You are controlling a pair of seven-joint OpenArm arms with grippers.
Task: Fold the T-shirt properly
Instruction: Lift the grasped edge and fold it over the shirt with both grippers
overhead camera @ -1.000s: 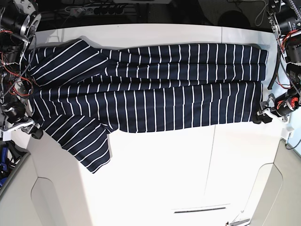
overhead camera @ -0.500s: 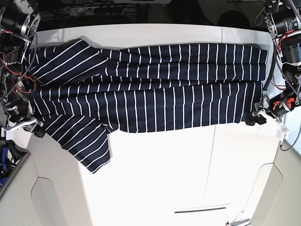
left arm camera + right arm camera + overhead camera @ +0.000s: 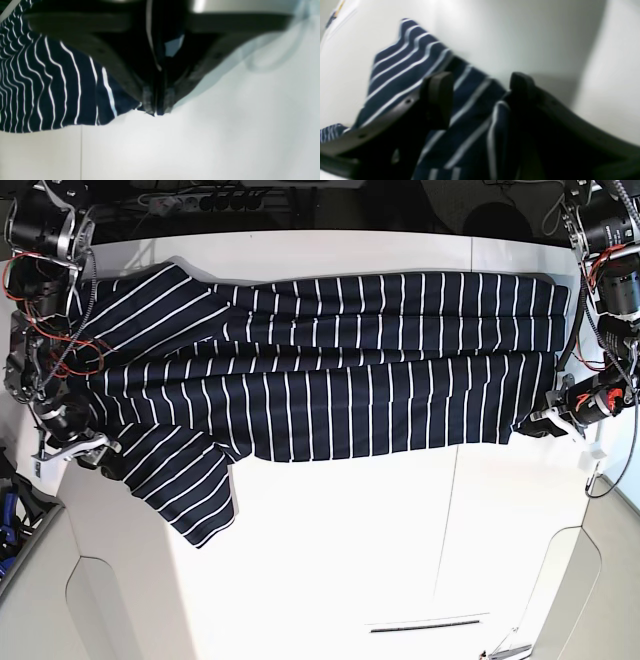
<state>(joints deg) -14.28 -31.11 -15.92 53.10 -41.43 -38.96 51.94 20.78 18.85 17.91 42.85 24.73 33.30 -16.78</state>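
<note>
White smooth worktop (image 3: pixel 340 520) carries dark navy white-striped fabric T-shirt (image 3: pixel 330 380) spread flat w/ creases; left tool (image 3: pixel 157 110) low at hem corner, pinched on fabric; right tool (image 3: pixel 480 100) tilted, jaws apart astride sleeve edge.

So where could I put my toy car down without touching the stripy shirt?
The white table is bare below the T-shirt's lower edge. A thin bare strip runs above its top edge. Both ends are crowded: the left gripper and right gripper are there.
</note>
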